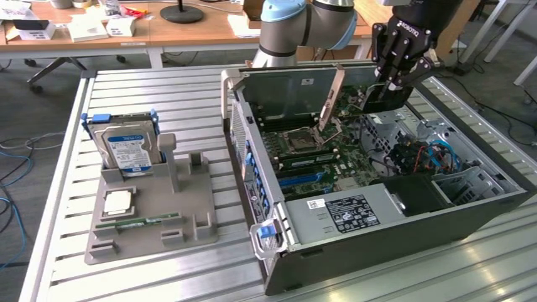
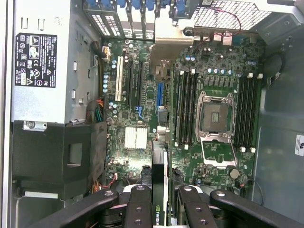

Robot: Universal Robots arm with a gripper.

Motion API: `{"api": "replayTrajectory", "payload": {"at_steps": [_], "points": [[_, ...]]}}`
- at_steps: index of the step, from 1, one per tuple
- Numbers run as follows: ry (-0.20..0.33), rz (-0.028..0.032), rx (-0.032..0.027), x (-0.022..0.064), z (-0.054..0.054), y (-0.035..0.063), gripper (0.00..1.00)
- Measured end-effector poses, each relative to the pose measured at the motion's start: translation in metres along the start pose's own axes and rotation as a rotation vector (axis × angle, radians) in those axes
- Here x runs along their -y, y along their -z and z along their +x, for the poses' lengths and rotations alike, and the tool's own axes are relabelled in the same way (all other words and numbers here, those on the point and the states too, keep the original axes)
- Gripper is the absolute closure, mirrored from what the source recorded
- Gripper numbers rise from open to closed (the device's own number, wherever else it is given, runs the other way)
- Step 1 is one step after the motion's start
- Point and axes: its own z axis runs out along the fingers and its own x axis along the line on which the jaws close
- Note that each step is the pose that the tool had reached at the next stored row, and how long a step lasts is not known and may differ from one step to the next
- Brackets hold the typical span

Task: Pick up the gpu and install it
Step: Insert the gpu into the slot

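The pick-up is done. The claw [image 1: 389, 87] is partly closed, its fingers pressed on either face of the gpu [image 1: 384, 102], so the card hangs on edge inside the open computer case [image 1: 403, 220]. In the exterior view that is at about 1 o'clock in the case. The wrist view looks down past the claw [image 2: 161, 204] and along the gpu [image 2: 159, 175], which shows as a thin strip with a logo, set over the motherboard [image 2: 142, 95].

Installation is left. The card does not look seated, and it sits well above the board in the exterior view. The expansion slots [image 2: 135, 83] lie bare.

On the desk [image 1: 168, 94], at 9 o'clock from the case, the grey holder [image 1: 151, 214] carries the hard drive [image 1: 126, 148] and RAM stick [image 1: 138, 222].

Hard to make out: the card's metal bracket, its contact edge, and which slot it lines up with. In the exterior view the black card blends into the dark case interior, and in the wrist view the claw's fingers [image 2: 137, 204] cover its near end.
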Motion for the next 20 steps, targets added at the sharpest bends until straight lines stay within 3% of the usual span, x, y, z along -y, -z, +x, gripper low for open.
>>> {"api": "replayTrajectory", "payload": {"at_steps": [11,20], "points": [[0.0,0.0001,-0.0001,-0.0015,0.0,0.0,0.74],[0.0,0.0019,-0.0001,-0.0088,-0.0004,-0.0001,0.74]]}}
